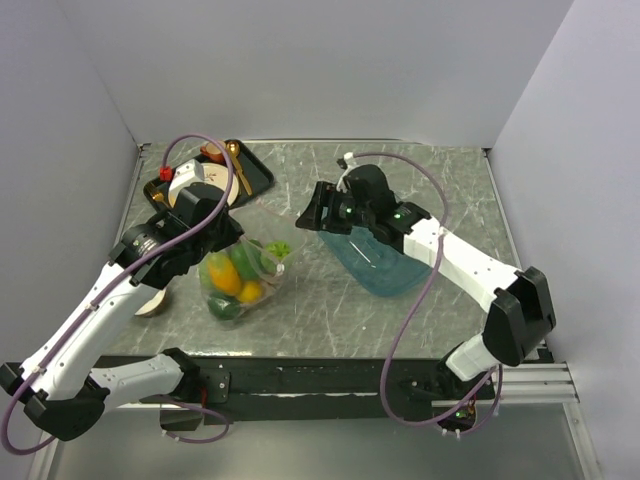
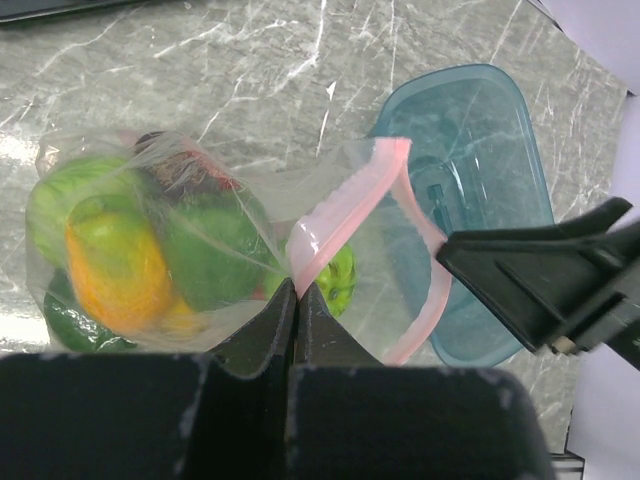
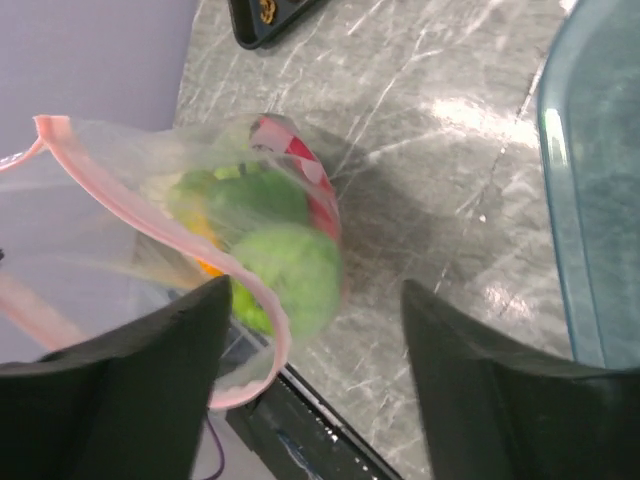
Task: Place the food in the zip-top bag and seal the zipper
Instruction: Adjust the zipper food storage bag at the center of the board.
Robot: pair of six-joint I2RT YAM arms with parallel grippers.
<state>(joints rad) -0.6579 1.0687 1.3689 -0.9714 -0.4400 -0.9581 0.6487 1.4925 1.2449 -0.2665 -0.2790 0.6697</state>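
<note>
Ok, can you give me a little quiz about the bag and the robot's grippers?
1. True or false: the left gripper is pinching the bag by its pink zipper.
2. Where is the food? A in the bag, B in the tub, C loose on the table.
3. Fill in: the right gripper has its jaws ____.
Key: 1 true; 2 A; 3 open.

pink zipper [image 2: 345, 205], teal tub [image 2: 480, 150]

A grey marbled counter [image 1: 330, 310] fills the centre of the frame, enclosed by plain pale walls [image 1: 320, 70], evenly lit.
</note>
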